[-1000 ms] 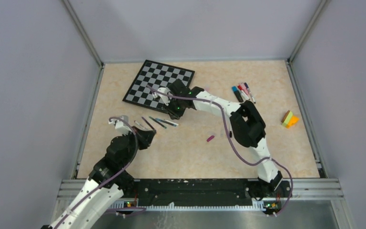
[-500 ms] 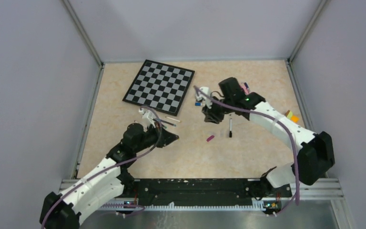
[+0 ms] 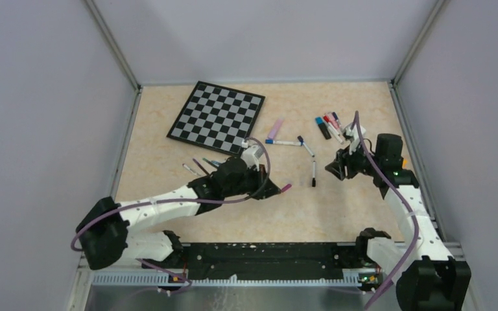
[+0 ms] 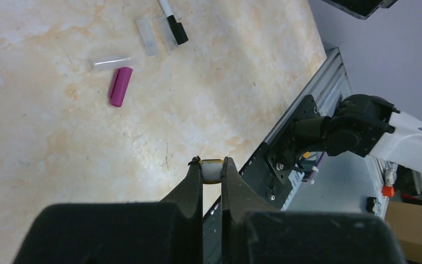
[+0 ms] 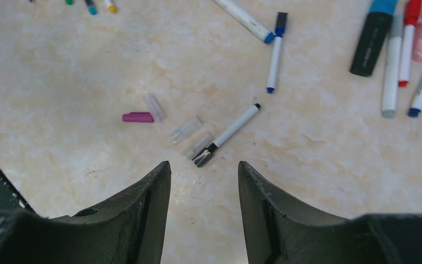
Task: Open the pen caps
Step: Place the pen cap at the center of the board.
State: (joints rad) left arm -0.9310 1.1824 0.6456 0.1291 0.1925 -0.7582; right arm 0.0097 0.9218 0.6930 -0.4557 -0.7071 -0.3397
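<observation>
Stubby, perhaps yellowish cap (image 4: 211, 171) between fingers (image 4: 189, 188)

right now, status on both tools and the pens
Left tool shut on a yellowish cap. Right tool open, empty, white pen just ahead. Magenta cap and clear caps loose beside it.

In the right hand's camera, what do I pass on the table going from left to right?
pink cap → black-tipped pen → blue pen → black marker → red pen
</observation>
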